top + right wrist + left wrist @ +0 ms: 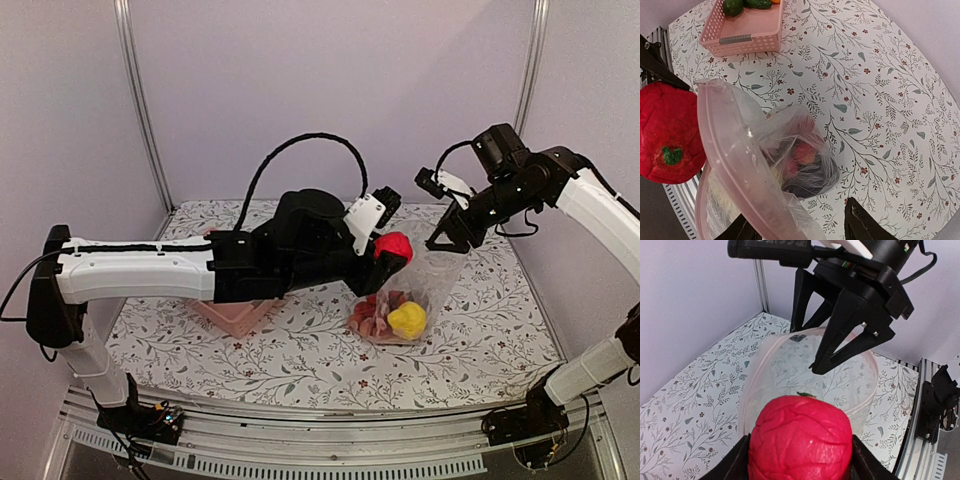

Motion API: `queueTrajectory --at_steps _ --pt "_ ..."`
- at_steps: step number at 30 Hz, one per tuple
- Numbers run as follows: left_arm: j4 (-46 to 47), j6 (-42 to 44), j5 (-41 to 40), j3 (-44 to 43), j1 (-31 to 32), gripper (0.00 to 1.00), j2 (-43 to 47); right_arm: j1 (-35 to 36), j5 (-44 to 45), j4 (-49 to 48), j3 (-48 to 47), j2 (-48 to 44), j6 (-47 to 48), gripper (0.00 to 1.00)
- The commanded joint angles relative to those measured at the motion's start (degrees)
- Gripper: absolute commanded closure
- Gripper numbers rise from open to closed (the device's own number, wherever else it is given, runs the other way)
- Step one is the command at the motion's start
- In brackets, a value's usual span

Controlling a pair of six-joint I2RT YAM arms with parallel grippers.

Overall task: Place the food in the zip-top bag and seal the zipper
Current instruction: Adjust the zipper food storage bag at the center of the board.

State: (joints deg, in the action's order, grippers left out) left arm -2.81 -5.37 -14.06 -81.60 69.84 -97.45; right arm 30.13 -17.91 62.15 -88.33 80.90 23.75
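Clearance over the rim is what counts. My left claw [388, 255] pinches the red toy fruit [800, 440] just left of the zip-top bag [428, 285]. The bag stands with its mouth upward and wide, and its pinkish zipper [725, 145] runs close by the fruit. So the opening lies to my right and a little lower. My right claw [450, 243] hangs spread above the far right rim, gripping nothing. A yellow piece [407, 318] lies at the bag's bottom. I judge a short carry rightward, then release.
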Motion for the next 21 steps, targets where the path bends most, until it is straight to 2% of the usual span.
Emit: queueTrajectory --at_steps 1,3,5,6,11,15,21 --pt "-0.58 -0.17 -0.52 -0.78 -0.17 0.61 -0.51 0.07 2.53 1.36 1.37 -1.79 1.36 0.47" --pt "-0.70 -0.69 -0.10 -0.99 -0.21 0.61 0.17 0.02 2.94 1.07 2.22 -2.05 1.51 0.66" --pt "0.07 -1.07 0.83 -1.06 -0.03 0.61 1.18 0.02 4.31 0.69 2.48 -1.83 1.48 0.93" --pt "0.69 -1.24 1.71 -1.14 0.02 0.61 1.66 -0.01 4.94 0.55 2.31 -1.68 1.60 1.00" --pt "6.67 -2.01 9.42 -2.91 0.29 0.61 1.49 -0.01 3.21 0.81 -1.30 -1.12 1.61 1.00" --pt "8.17 -3.47 12.58 -8.57 0.30 0.62 -3.04 0.01 1.01 1.06 -3.56 -0.30 0.91 1.00" --pt "6.96 -1.88 9.80 -14.66 0.17 0.62 -11.17 0.02 -0.03 0.92 -5.15 0.57 -0.65 1.00"
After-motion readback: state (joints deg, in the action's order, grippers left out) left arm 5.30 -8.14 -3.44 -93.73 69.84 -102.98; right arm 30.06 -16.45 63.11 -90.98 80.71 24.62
